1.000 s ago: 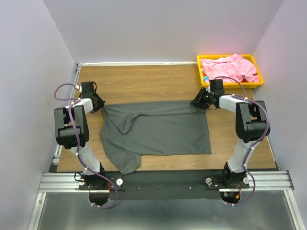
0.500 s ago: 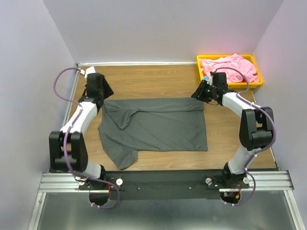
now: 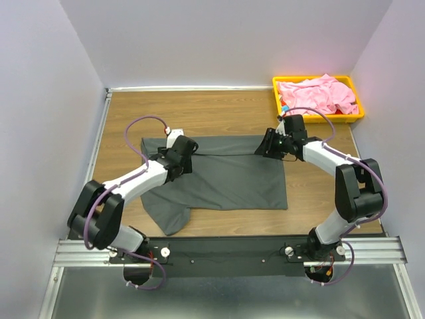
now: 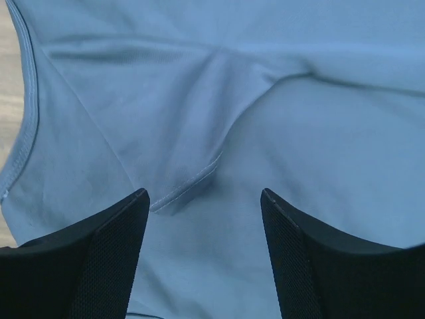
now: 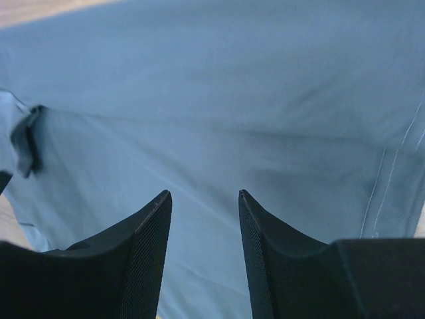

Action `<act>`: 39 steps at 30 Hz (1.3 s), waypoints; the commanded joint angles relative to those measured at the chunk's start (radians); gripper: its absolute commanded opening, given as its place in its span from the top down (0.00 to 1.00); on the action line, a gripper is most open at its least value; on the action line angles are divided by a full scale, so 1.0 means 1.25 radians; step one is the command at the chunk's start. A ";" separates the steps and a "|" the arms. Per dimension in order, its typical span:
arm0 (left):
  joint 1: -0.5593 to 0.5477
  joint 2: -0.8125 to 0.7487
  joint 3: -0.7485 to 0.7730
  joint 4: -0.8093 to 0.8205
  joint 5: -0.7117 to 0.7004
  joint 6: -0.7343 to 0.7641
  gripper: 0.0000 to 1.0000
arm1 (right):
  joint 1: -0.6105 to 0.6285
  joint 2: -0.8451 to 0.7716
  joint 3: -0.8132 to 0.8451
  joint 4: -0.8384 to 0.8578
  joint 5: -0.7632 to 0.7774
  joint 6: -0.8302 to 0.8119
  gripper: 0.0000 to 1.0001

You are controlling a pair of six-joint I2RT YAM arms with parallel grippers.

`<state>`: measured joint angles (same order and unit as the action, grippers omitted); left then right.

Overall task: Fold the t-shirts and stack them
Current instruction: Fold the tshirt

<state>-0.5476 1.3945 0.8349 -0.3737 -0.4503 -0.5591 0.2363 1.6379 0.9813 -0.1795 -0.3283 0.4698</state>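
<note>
Grey shirt point(image 3: 226, 176): lies flat on the table point(image 3: 219, 109) between the arms, with one sleeve folded in over its left part.
Pink shirt point(image 3: 315, 93): bunched in the yellow tray point(image 3: 277, 93) at the far right corner.
Left gripper point(image 4: 204, 196): hangs over the shirt's far left part. Its fingers point(image 4: 113, 232) are spread wide with nothing between them, and a hemmed fold lies just below.
Right gripper point(image 5: 202, 194): hangs over the shirt's far right edge, its jaws moderately parted and holding nothing.
</note>
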 commanded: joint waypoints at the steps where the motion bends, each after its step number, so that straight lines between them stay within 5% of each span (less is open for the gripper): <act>1: -0.009 0.081 0.022 -0.029 -0.101 -0.019 0.29 | 0.017 -0.022 -0.025 -0.013 -0.022 -0.005 0.47; 20: 0.040 0.256 0.202 -0.056 -0.285 0.090 0.40 | 0.037 -0.094 -0.094 0.000 0.001 0.019 0.47; 32: 0.125 0.328 0.278 0.024 -0.237 0.174 0.41 | 0.039 -0.095 -0.089 0.000 -0.016 0.010 0.47; 39: 0.147 0.347 0.295 0.055 -0.174 0.187 0.40 | 0.121 -0.053 -0.007 0.000 0.015 -0.005 0.52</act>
<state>-0.3740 1.8072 1.1778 -0.3508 -0.7132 -0.3393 0.3321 1.5425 0.8955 -0.1810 -0.3305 0.4774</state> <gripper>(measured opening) 0.597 0.494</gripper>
